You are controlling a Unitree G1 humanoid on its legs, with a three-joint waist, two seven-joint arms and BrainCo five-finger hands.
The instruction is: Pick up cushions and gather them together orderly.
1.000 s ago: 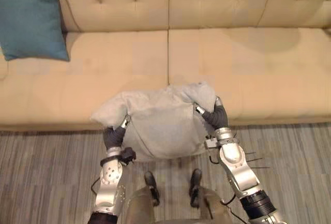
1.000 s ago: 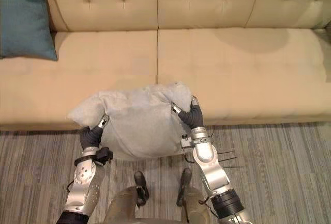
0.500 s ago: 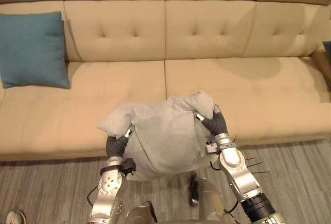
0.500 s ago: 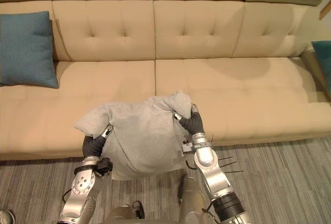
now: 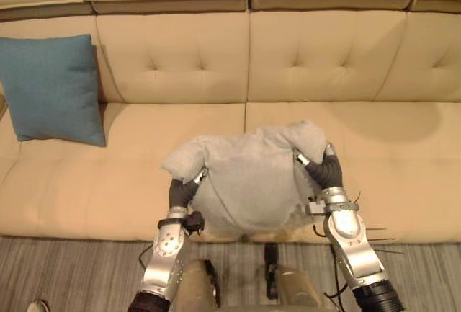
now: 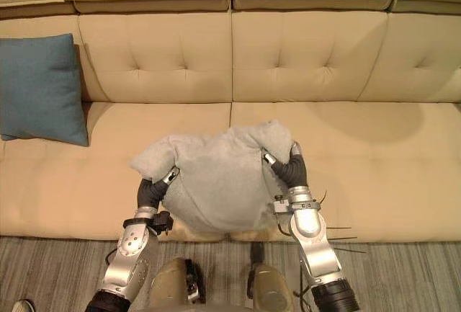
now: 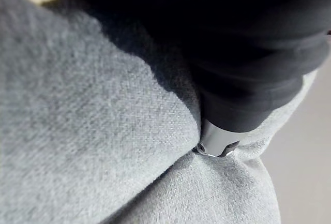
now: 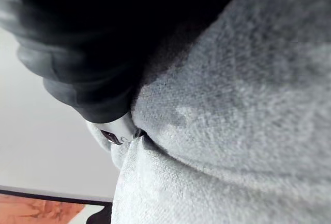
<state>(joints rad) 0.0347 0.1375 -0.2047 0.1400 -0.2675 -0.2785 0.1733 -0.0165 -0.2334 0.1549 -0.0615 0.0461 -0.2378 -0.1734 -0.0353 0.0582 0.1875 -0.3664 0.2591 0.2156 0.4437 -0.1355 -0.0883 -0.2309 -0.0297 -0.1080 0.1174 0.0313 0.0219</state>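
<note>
Over at the left end of the sofa, the teal cushion is leaning upright against the backrest, well apart from everything else. I'm guessing that's where the grey one is heading, so my first worry is it getting shoved into the teal one and knocking it flat instead of settling neatly beside it. Moving along, the left hand is pinching the left side of the grey cushion, curled into the cover with the cloth bunching round it in the left wrist view. The right hand is doing the same on the right side. Both are gripping soft stuffing near the edge rather than anything firm. So to me the fabric is looking likely to creep out of one grip during a sideways carry, leaving the cushion swinging from one hand or dropping onto the striped rug in front. Right now it's hanging in the air between the two hands, over the front edge of the seat near the middle seam, and not resting on it as far as I can tell. As for the cushion itself, it's looking pale grey with a fuzzy woven cover, pretty limp and underfilled, its upper corners flopping out past both hands and the middle sagging down.
</note>
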